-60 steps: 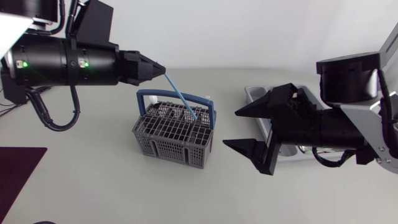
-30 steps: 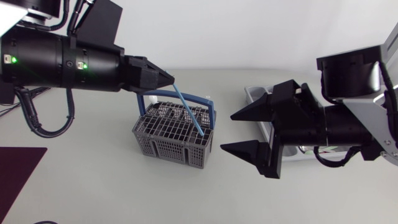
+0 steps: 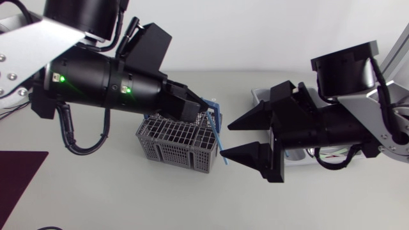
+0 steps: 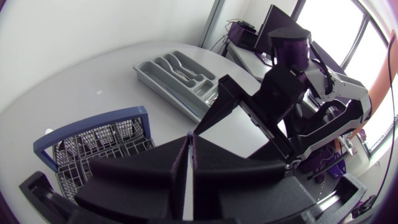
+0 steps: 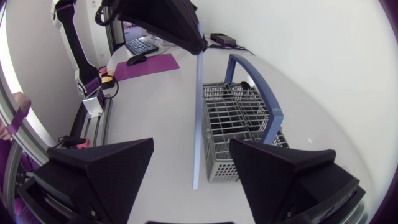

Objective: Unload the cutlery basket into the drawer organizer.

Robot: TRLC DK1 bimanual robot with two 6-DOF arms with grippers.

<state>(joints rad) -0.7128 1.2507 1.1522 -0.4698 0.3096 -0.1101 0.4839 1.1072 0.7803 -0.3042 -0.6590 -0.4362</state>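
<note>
cutlery basket [image 3: 174, 145], grey wire mesh with a blue handle [image 5: 264, 93], stands on the worktop [image 3: 96, 198] near the middle, under the left arm. left hand [image 3: 195, 110] hangs over the basket's far right corner. its fingers are pressed together, clamped on the upper end of a thin blue utensil [image 3: 215, 133]. the utensil slants down past the basket's right side, and its lower end looks clear of the mesh. right hand [image 3: 225, 140], just right of the basket, has its fingers wide apart. in the right wrist view the utensil hangs between them, touching neither. drawer organizer [image 3: 258, 95], grey, lies further right, largely hidden beneath the right arm.

step in hand, as judged: handover of one piece from left to right, bound for the organizer. the next move calls for the right fingers to close on the shaft before the left ones release, then a carry to a long compartment.

count: one basket, one utensil in hand, one organizer, two hands. further cutlery in the basket cannot be made out.
</note>
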